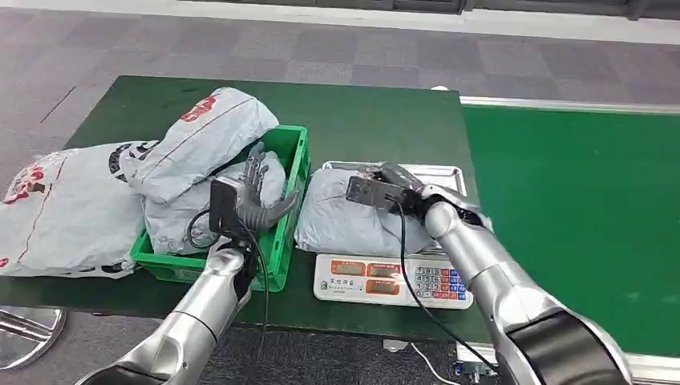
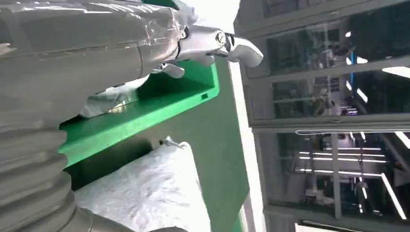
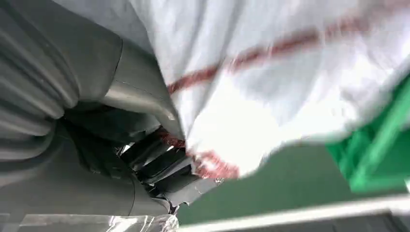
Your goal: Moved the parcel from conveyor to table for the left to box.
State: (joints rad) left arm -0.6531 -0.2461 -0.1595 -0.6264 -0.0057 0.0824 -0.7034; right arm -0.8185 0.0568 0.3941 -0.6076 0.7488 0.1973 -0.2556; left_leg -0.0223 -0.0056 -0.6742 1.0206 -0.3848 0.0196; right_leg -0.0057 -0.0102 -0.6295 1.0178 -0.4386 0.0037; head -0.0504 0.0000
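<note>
Right hand (image 1: 394,191) gripping parcel (image 1: 353,215) on scale (image 1: 391,281); left hand (image 1: 258,192) spread over crowded green crate (image 1: 290,210).

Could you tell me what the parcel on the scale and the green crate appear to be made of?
The parcel looks like a soft grey plastic mailer bag: matte, creased and sagging under the right hand. The green crate seems to be rigid moulded plastic, with a smooth, slightly glossy rim and slotted walls.

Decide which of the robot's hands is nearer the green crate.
Left. The left hand hovers, fingers apart, over the green crate at its right wall. The right hand rests on the grey parcel on the scale, beside the crate.
</note>
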